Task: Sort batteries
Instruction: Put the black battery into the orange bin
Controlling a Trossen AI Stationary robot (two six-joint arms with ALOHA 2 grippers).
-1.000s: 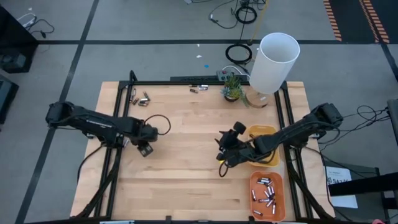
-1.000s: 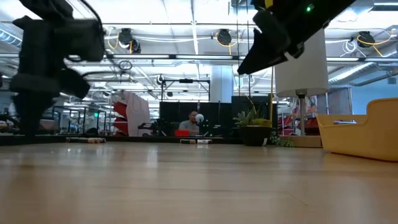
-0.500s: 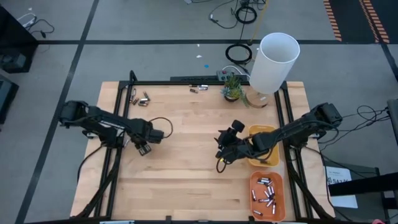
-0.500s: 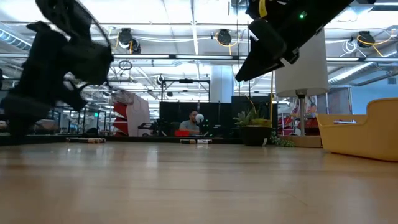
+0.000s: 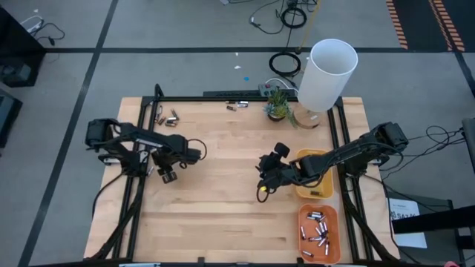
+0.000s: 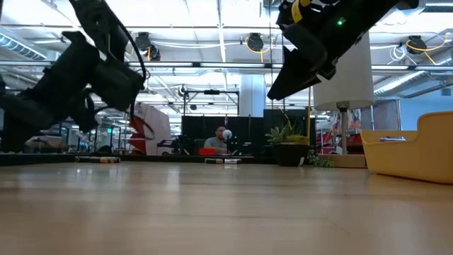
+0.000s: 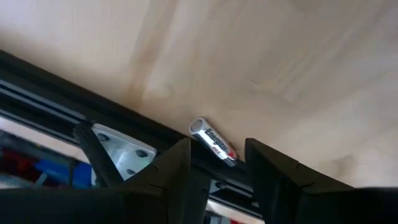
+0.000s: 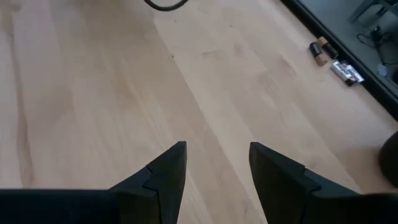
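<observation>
Several batteries lie in the orange tray (image 5: 300,222) at the near right corner, and a few more batteries (image 5: 172,117) (image 5: 236,106) lie by the table's far edge. One silvery labelled battery (image 7: 213,142) lies on the wood against the black side rail. My left gripper (image 5: 168,176) (image 7: 217,149) hangs open above the table's left part, tilted toward that battery, its fingers apart from it. My right gripper (image 5: 263,191) (image 8: 217,152) is open over bare wood left of the yellow tray (image 5: 312,157). Both grippers are off the tabletop in the low view.
A white lampshade (image 5: 326,74) and a small potted plant (image 5: 277,104) stand at the far right. A black cable loop (image 5: 191,148) trails from the left arm. Black frame rails run along the table's left, right and far sides. The yellow tray (image 6: 417,152) stands on the right.
My left arm has swung its rear part toward the table, and its gripper has tipped and risen a little above the wood while staying over the same spot. My right gripper has sunk slightly. Both have stayed open.
</observation>
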